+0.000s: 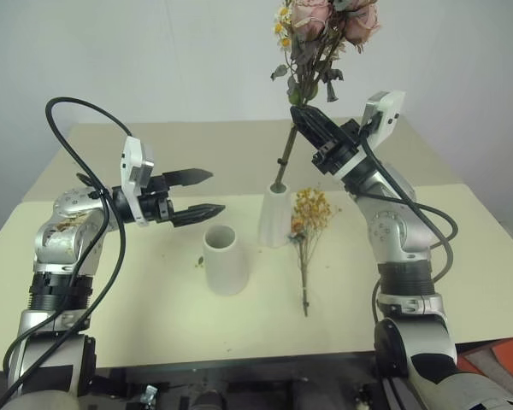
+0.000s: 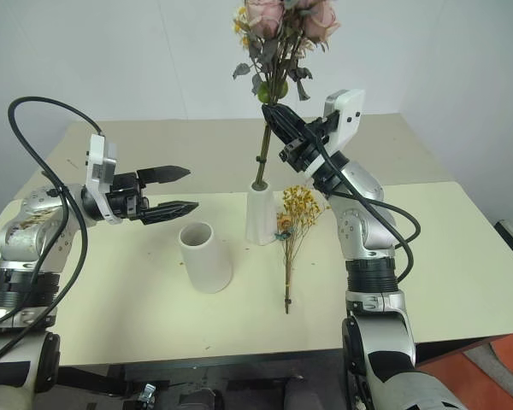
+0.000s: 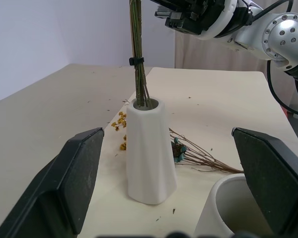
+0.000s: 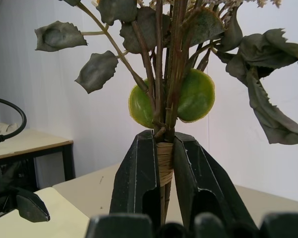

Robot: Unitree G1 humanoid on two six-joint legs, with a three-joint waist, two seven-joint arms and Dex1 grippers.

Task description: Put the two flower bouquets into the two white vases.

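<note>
Bright, even light throughout, with soft faint shadows, no glare, and sharp focus.

Premises read as a robotics test room or lab, not a home. A plain cream rectangular desk (image 1: 462, 282) stands against a bare white wall (image 1: 154, 60). A second pale table on dark legs (image 4: 35, 148) stands beside another blank wall; no domestic furnishings observed.

A pale cream table (image 1: 137, 316) spans the scene, its top dotted with small dark crumbs of plant debris (image 1: 200, 261). A plain white wall (image 1: 154, 60) rises behind it. An orange object (image 1: 506, 363) sits low beside the table's near corner.
</note>
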